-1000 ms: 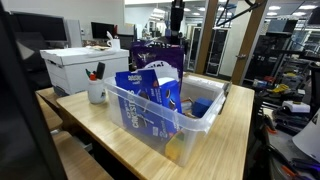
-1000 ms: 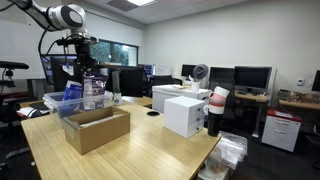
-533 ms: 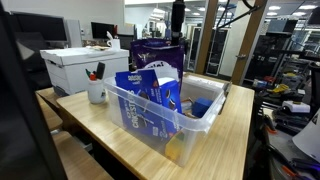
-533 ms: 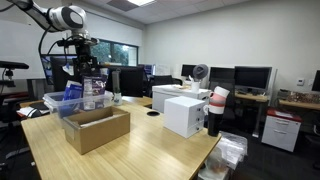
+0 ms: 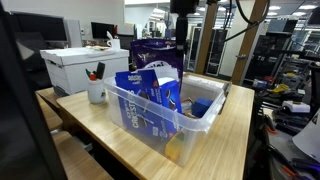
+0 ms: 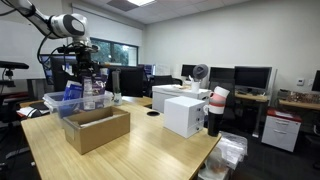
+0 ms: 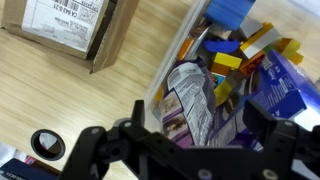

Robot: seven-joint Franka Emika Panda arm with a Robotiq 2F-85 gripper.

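An open-plan office doubling as a lab: dark flat computer monitors (image 6: 252, 77) on desks at right, black swivel chairs (image 6: 130, 82) mid-left, a white mug of pens (image 5: 96, 92), and a long pale wooden worktable (image 5: 225, 135).

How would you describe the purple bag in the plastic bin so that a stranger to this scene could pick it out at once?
Start at the wooden table and find the clear plastic bin on it. At the bin's far end in an exterior view, near the end effector, a dark purple bag stands tallest; its neighbours are lower blue boxes.
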